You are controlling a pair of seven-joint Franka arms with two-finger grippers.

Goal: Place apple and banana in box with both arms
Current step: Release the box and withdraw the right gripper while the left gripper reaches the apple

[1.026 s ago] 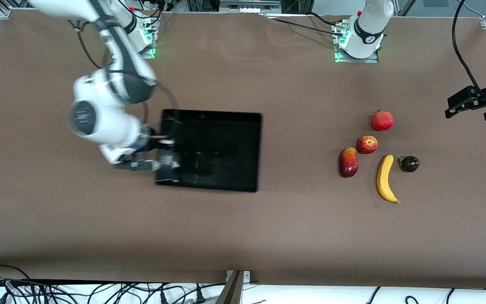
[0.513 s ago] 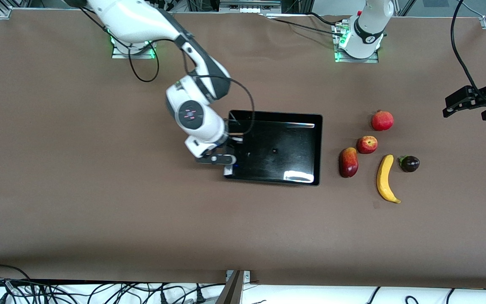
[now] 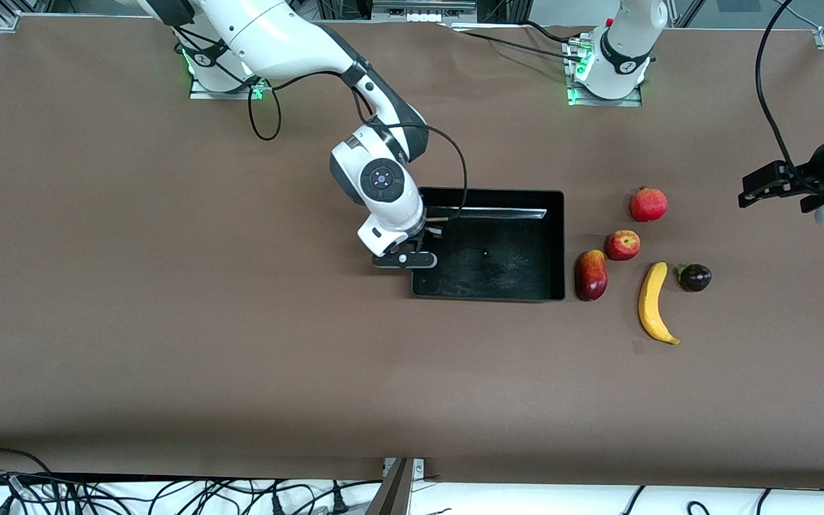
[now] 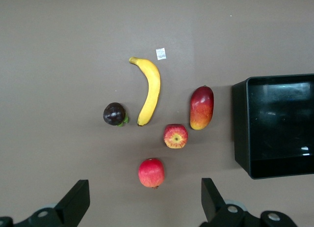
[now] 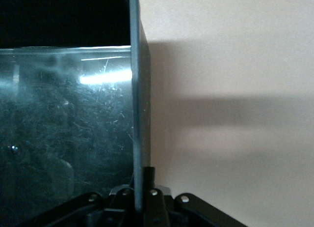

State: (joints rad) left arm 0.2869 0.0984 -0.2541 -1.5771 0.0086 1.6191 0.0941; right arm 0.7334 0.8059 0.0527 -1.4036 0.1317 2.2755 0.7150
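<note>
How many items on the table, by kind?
Apple: 1
Banana: 1
Pomegranate: 1
Mango: 1
Dark purple fruit: 1
Box: 1
Total: 6 (5 fruits, 1 box)

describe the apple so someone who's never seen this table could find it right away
Start at the black box and look to the fruit cluster at the left arm's end of the table. The apple lies beside the mango, nearer the front camera than the pomegranate. It is small and round, red with yellow patches and a pale stem dimple.
</note>
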